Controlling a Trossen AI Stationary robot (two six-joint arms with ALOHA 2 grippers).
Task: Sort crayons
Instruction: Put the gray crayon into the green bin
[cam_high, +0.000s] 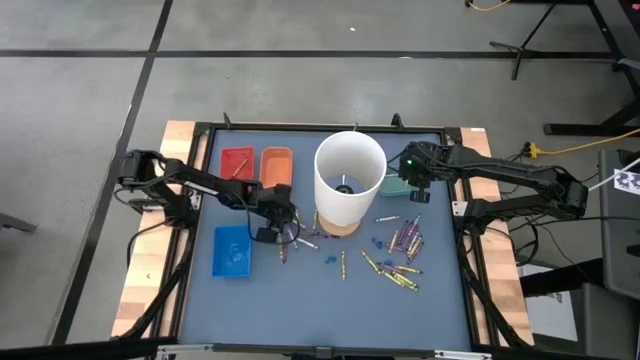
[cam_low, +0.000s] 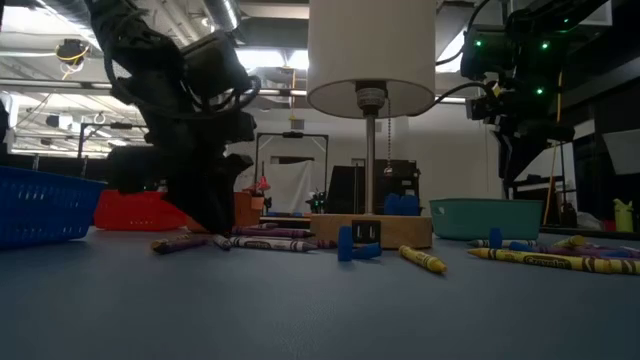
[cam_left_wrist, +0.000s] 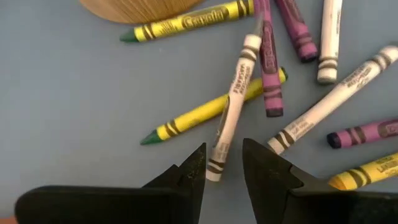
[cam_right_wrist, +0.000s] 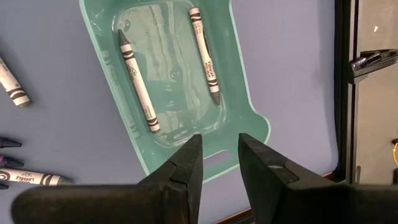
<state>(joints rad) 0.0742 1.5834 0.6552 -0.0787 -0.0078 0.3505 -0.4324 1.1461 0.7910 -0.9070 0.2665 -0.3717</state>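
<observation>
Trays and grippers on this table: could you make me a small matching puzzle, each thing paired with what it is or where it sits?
Things:
1. teal tray
2. blue tray
3. left end effector
4. right end effector

Descriptions:
A. hangs above the teal tray
B. holds two white crayons
C. low over a scatter of crayons, fingers either side of a white one
D. nearest the table's front edge on the left arm's side

Pairs: 1-B, 2-D, 3-C, 4-A
</observation>
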